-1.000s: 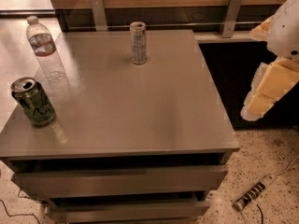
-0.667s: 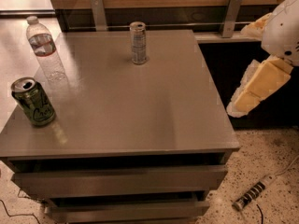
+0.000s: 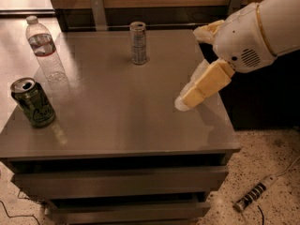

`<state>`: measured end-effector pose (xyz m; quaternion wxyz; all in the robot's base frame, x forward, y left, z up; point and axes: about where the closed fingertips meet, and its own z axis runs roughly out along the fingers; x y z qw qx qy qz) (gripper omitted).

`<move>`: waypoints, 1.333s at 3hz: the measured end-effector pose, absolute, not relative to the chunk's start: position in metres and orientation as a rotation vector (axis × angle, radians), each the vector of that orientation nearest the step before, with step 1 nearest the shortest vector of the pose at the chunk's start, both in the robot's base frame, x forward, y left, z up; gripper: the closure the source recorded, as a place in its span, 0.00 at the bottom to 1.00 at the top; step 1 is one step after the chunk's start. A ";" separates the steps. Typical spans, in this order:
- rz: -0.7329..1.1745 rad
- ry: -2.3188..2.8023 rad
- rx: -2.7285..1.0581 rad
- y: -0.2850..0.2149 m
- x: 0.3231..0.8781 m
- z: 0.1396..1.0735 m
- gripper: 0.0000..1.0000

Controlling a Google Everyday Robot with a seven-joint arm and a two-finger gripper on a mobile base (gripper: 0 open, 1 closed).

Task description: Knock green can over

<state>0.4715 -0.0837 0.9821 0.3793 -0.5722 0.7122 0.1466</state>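
Note:
The green can [image 3: 33,102] stands upright near the front left corner of the grey table [image 3: 117,125]. It is dark green with pale lettering and a silver top with a pull tab. My gripper [image 3: 187,100] hangs over the right part of the table, on the end of the white arm [image 3: 253,32] that comes in from the upper right. It is far to the right of the green can and touches nothing.
A slim silver-grey can [image 3: 138,43] stands upright at the back middle of the table. A clear plastic water bottle [image 3: 44,48] stands at the back left. A power strip [image 3: 253,198] lies on the speckled floor at the lower right. A wooden wall runs behind the table.
The arm has moved left from beyond the table's right edge to over its right part. The cans and the bottle have not moved.

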 end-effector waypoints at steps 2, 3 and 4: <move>0.598 1.589 -1.418 0.004 0.483 0.968 0.00; 0.637 1.518 -1.416 0.033 0.483 0.969 0.00; 0.646 1.506 -1.417 0.039 0.486 0.967 0.00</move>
